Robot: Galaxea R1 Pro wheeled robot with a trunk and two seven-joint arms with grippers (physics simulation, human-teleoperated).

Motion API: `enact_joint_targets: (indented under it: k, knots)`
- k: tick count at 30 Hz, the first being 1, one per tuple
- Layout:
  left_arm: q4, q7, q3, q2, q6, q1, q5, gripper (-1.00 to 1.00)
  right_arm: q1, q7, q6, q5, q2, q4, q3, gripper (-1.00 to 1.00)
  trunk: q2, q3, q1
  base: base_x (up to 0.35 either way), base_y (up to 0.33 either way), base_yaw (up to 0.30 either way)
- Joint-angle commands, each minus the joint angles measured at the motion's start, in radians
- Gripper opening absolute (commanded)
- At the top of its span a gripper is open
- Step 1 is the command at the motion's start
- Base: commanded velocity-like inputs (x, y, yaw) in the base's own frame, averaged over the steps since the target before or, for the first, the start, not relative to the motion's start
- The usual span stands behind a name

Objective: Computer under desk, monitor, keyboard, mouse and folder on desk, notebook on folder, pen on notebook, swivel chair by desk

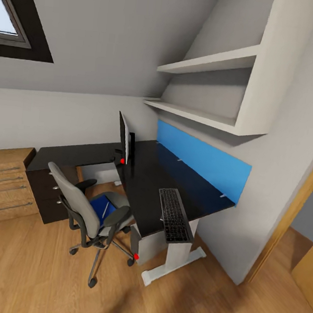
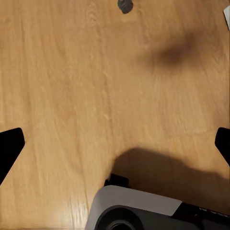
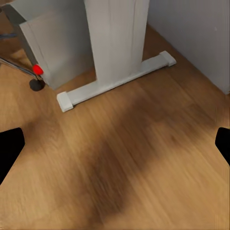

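Our left fingers (image 2: pixel 10 146) and right fingers (image 3: pixel 10 148) are spread wide, empty, over the floor (image 3: pixel 143 163). On the bench (image 1: pixel 149 184), the keyboard (image 1: pixel 174 215) lies near, the monitor (image 1: pixel 124 138) far. The folder (image 1: pixel 101 206) sits on the chair (image 1: pixel 88 207).

Keyboard (image 1: pixel 175 216) on desk (image 1: pixel 144 184); folder (image 1: pixel 102 208) on swivel chair (image 1: pixel 88 207).

Place: we see an attic bedroom's home-office corner
Signs: sloped ceiling, skylight (image 1: pixel 11 25), black desk (image 1: pixel 173 186), swivel chair (image 1: pixel 88 207), monitor (image 1: pixel 124 137), keyboard (image 1: pixel 174 215), wall shelves (image 1: pixel 205 85), wooden floor (image 1: pixel 46 279)
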Motion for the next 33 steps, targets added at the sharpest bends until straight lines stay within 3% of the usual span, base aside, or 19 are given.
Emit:
enact_joint_targets:
  k: [1, 24, 33]
  knots:
    - [-0.002, 0.0, 0.002, 0.0, -0.001, 0.0, 0.0, 1.0, -0.001, 0.0, -0.003, -0.002, 0.0, 0.003, -0.001, 1.0, -0.001, -0.001, 0.0, 0.0, 0.0, 0.275]
    - [-0.002, 0.0, 0.006, 0.0, -0.001, 0.0, 0.0, 1.0, -0.001, 0.002, -0.004, 0.0, 0.0, 0.022, 0.0, 1.0, -0.001, -0.001, 0.0, 0.0, 0.0, 0.275]
    - [-0.002, 0.001, 0.006, 0.0, -0.001, 0.0, 0.0, 1.0, -0.001, 0.002, -0.004, 0.027, -0.001, 0.024, 0.0, 1.0, -0.001, -0.001, 0.0, 0.0, 0.0, 0.275]
